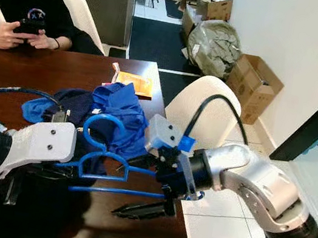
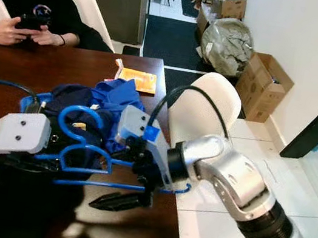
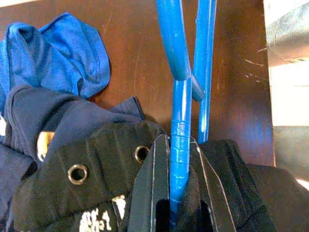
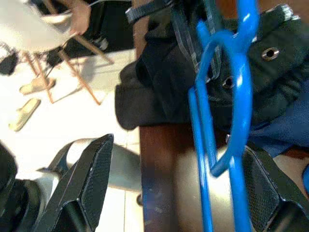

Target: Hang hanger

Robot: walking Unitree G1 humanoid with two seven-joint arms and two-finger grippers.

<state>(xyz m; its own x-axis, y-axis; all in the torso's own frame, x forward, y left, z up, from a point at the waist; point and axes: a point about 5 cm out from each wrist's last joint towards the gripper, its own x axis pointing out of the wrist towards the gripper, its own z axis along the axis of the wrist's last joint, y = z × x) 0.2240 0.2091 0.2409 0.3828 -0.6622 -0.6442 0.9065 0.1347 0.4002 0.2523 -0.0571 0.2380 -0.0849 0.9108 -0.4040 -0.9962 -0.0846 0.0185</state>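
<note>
A blue plastic hanger [image 1: 100, 145] hangs level just above the dark wooden table [image 1: 44, 71], its hook pointing away from me. My left gripper [image 3: 178, 181] is shut on the hanger's left arm, over a black garment [image 1: 8, 203]. My right gripper [image 1: 144, 187] is open at the hanger's right half. One finger is above the blue bottom bar and the other below it. In the right wrist view the hanger [image 4: 236, 96] passes between the wide-spread fingers [image 4: 94, 164].
A blue shirt [image 1: 120, 109] and a navy garment [image 1: 75, 104] are heaped mid-table, an orange packet [image 1: 133, 82] behind them. A person [image 1: 19, 2] sits at the far left with a phone. A white chair [image 1: 200, 111] stands at the table's right edge, cardboard boxes [image 1: 252, 86] beyond.
</note>
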